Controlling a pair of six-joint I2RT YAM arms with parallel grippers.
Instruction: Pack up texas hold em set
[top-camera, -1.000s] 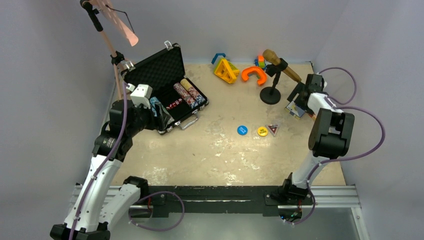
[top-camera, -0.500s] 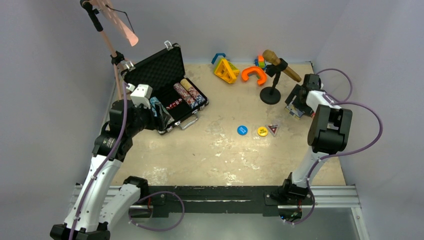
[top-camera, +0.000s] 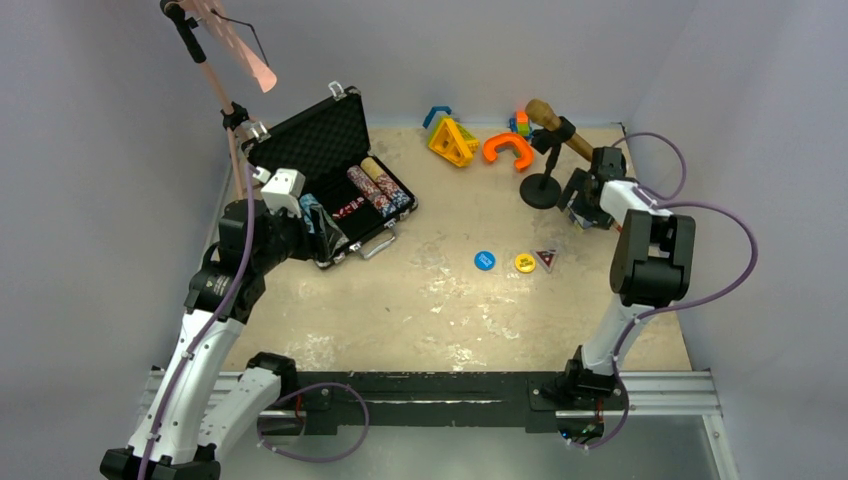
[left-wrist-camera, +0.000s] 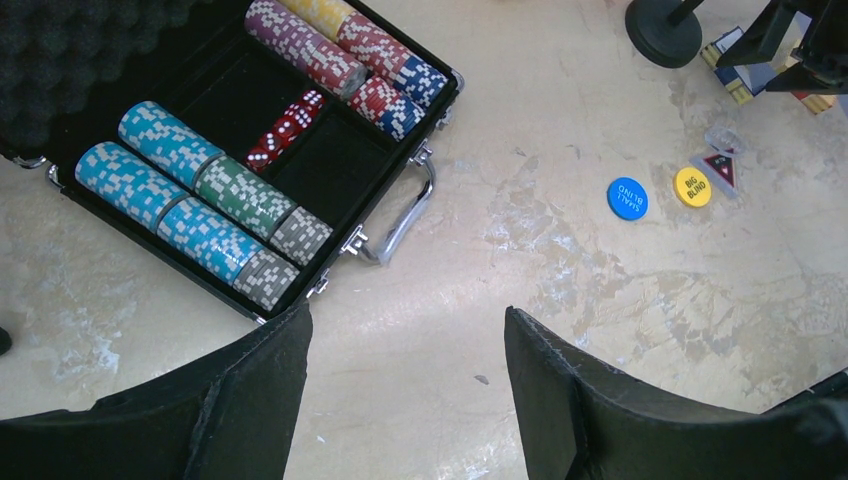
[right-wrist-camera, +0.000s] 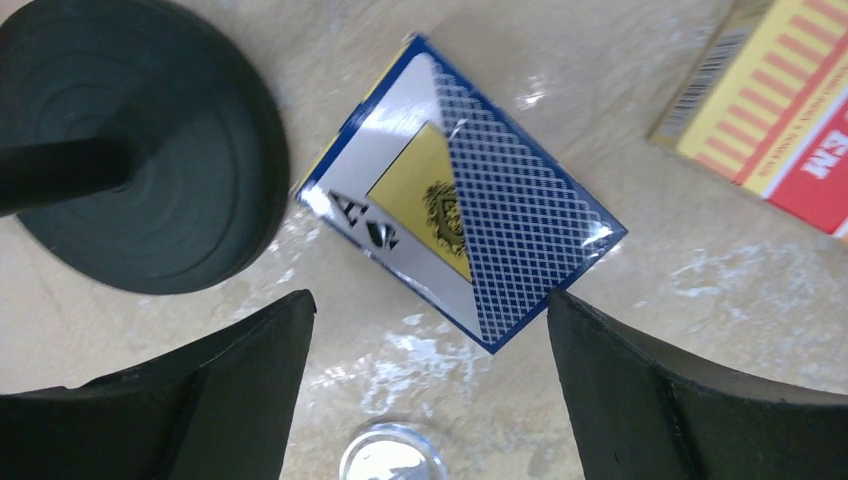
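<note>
Right claw leftward, wide over deck

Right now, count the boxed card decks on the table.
2: blue-and-yellow boxed card deck beside the black stand base; red-and-yellow boxed deck beside it. Others may be hidden.

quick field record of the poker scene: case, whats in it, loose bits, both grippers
case: black case, open, lid up
in case: chip stacks in rows; red dice
loose on table: blue disc; yellow disc; blue card deck; red and yellow box
left gripper: open, empty, by the case's handle side
right gripper: open, empty, above the blue card deck, beside the stand base
</note>
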